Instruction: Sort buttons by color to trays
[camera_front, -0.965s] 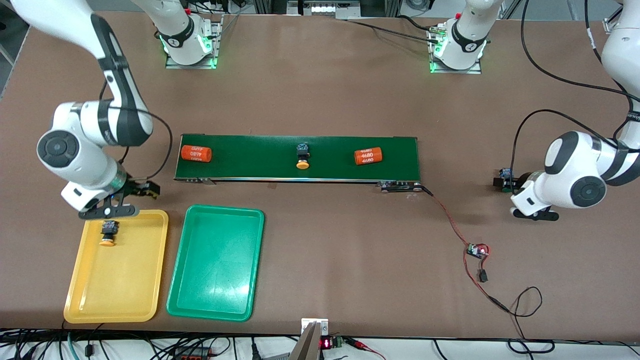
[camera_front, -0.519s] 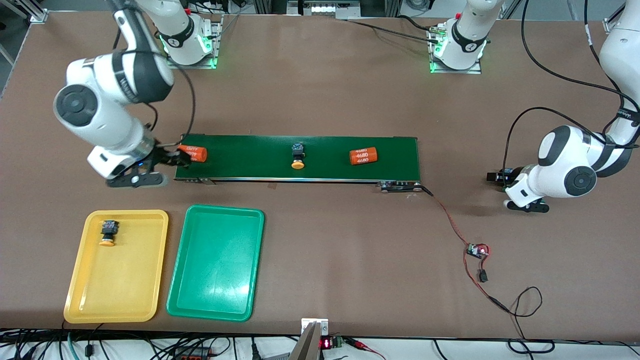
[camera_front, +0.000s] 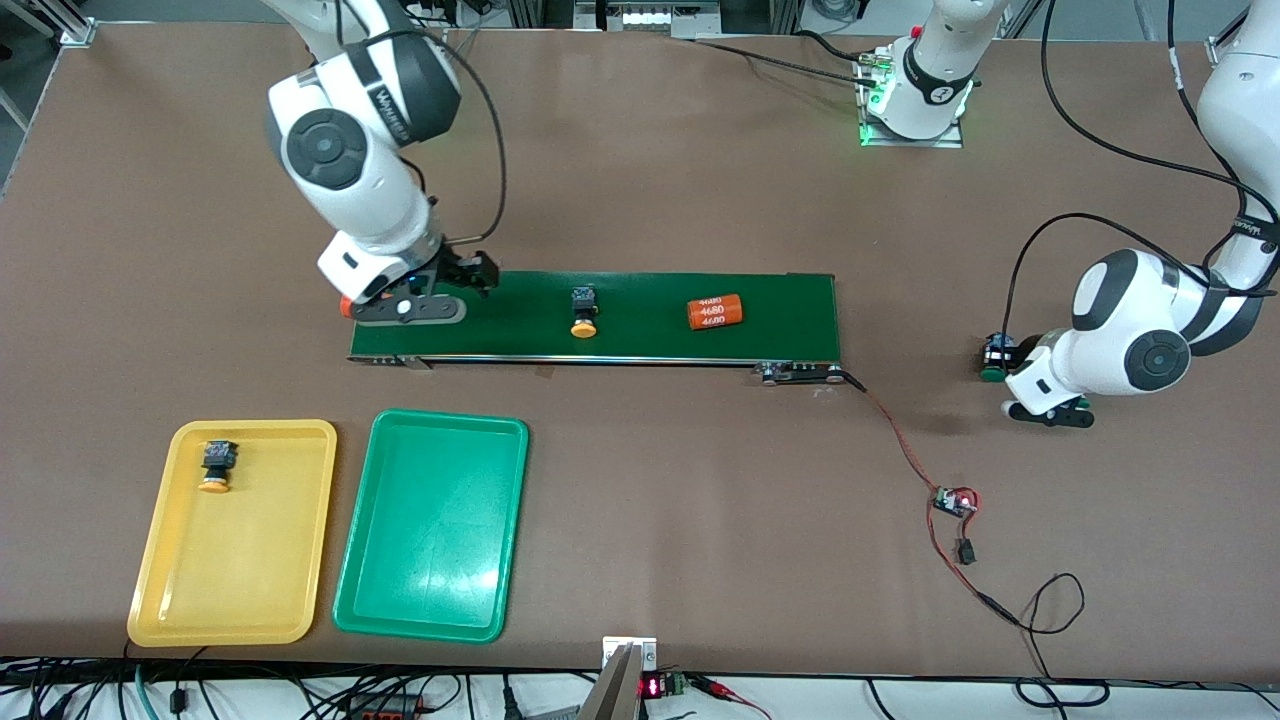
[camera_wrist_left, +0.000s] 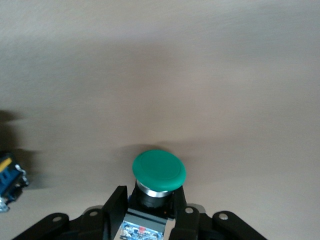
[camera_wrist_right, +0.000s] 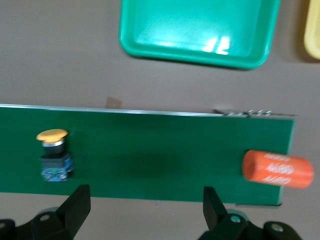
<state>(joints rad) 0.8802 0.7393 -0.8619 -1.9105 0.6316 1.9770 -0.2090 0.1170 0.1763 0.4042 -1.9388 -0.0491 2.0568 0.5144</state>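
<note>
You could see only a sliver of one orange cylinder (camera_front: 346, 303) under the right gripper (camera_front: 408, 309). The left arm hid most of the green button (camera_front: 993, 360). A blue-and-yellow part (camera_wrist_left: 9, 177) was cut off at the left wrist view's edge.

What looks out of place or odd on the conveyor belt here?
Two orange cylinders printed 4680 lie on the conveyor belt alongside a yellow button; they are not buttons. Nothing is spilled or damaged.
</note>
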